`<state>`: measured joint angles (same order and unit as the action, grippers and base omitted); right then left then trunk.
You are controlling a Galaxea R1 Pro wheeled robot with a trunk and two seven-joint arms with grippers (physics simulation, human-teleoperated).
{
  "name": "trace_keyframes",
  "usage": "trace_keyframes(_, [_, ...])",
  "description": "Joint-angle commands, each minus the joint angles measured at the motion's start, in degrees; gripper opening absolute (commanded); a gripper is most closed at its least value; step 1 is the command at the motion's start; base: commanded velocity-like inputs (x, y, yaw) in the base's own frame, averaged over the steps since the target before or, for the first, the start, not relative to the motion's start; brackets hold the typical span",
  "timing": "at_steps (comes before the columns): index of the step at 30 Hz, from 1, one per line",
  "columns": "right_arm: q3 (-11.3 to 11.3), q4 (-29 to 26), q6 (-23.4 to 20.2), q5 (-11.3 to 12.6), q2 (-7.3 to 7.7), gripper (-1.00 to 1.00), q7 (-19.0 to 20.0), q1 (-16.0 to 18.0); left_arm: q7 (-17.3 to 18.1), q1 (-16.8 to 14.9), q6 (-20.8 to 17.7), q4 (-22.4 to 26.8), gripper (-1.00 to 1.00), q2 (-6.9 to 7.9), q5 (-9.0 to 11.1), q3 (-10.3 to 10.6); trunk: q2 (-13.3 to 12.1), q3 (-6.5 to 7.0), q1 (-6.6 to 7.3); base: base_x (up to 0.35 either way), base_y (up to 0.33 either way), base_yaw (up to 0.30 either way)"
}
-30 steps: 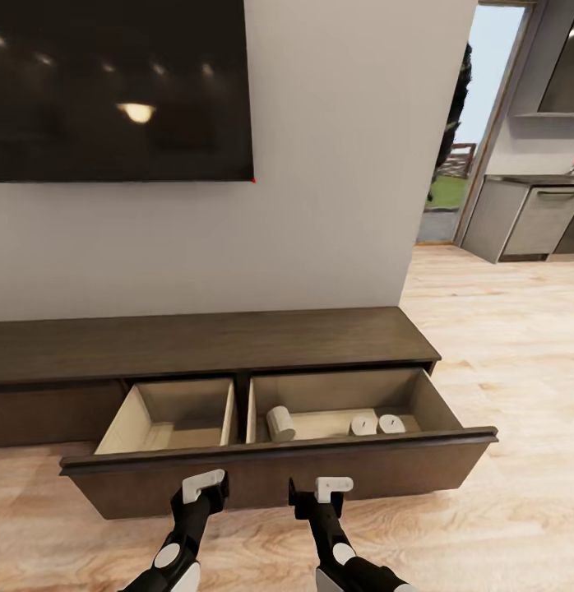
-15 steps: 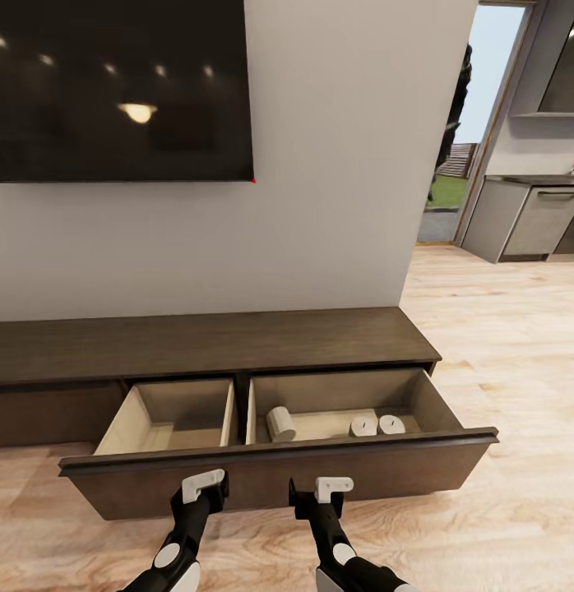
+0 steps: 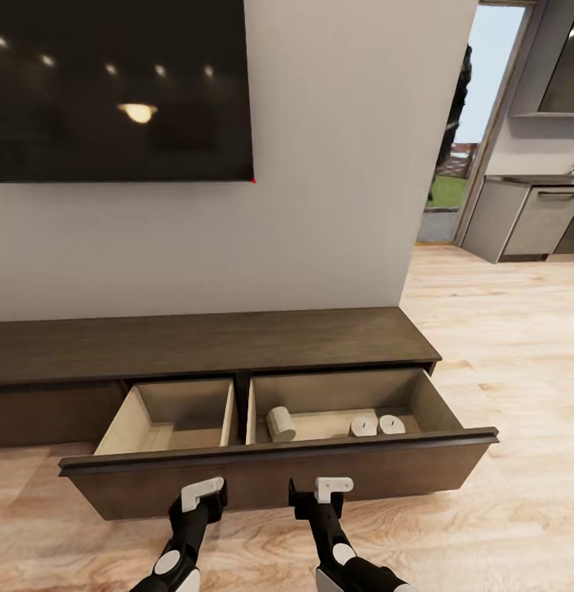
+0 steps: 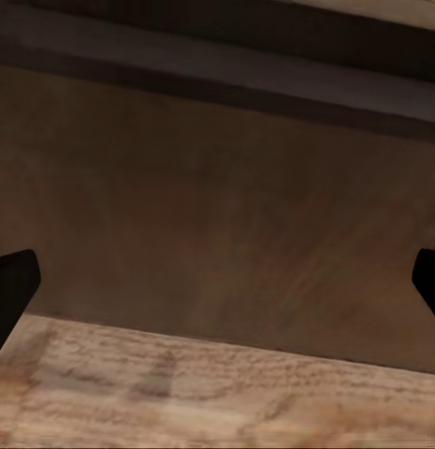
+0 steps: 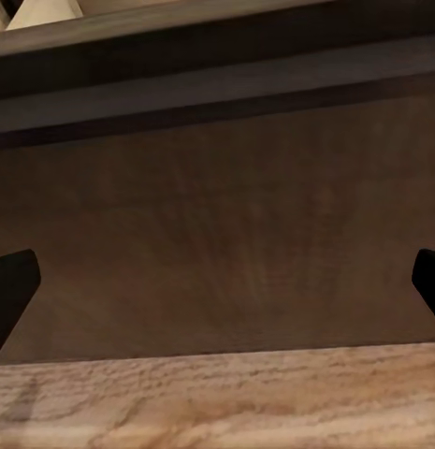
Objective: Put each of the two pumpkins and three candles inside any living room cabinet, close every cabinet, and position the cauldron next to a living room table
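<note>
The cabinet (image 3: 213, 341), a long low dark-brown unit, stands against the white wall under the wall TV (image 3: 118, 90), and its wide drawer front (image 3: 279, 477) is pulled out toward the robot over the light plank floor (image 3: 501, 345). Behind that front are 2 pale beige compartments. The left compartment (image 3: 168, 415) shows nothing inside where its floor is visible. The right compartment (image 3: 336, 407) holds 3 candles: 1 candle (image 3: 280, 423) lies tipped near the divider, and 2 more, an upright candle (image 3: 363, 425) and its neighbour (image 3: 391, 424), sit just beside each other toward the right end, well apart from the first. The left gripper (image 3: 203, 492) and the right gripper (image 3: 324, 489) hang low in front of the drawer front, close to it; contact cannot be judged. In the left wrist view the dark fingertips (image 4: 11, 290) stand wide apart at the picture's edges, with nothing between them but the brown drawer face (image 4: 217, 224) and floor planks. In the right wrist view the fingertips (image 5: 11, 285) are likewise spread wide, empty, facing the drawer face (image 5: 226, 243) and its top lip. Past the wall's corner, a doorway (image 3: 460, 123) and grey kitchen units (image 3: 534, 218) show.
</note>
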<state>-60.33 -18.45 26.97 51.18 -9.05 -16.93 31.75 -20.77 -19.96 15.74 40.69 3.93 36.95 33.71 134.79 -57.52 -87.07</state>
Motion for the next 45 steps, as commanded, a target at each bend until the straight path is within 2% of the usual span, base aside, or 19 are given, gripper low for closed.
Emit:
trace_keyframes(1, [-0.5, 0.0, 0.2, 0.3, 0.0, 1.0, -0.4, 0.1, -0.4, -0.1, 0.4, -0.6, 1.0, 0.03, 0.5, 0.5, 0.0, -0.05, 0.01, 0.0, 0.0, 0.0])
trace_keyframes(8, [-0.5, 0.0, 0.2, 0.3, 0.0, 1.0, -0.4, 0.0, -0.4, -0.1, 0.7, -3.7, 1.0, -0.75, 0.1, 0.7, 0.0, -0.05, 0.01, 0.0, 0.0, 0.0])
trace_keyframes(13, [-0.5, 0.1, 0.2, 0.2, 0.0, 1.0, -0.4, 0.1, -0.4, 0.0, 3.4, -4.3, 1.0, -1.32, 0.2, 0.7, 0.0, -0.05, 0.01, 0.0, 0.0, 0.0])
trace_keyframes(45, [-0.5, 0.1, 0.2, 0.2, 0.0, 1.0, -0.4, 0.1, -0.4, 0.0, 4.1, -5.3, 1.0, -1.3, 0.1, 0.7, 0.0, -0.05, 0.01, 0.062, 0.0, 0.0])
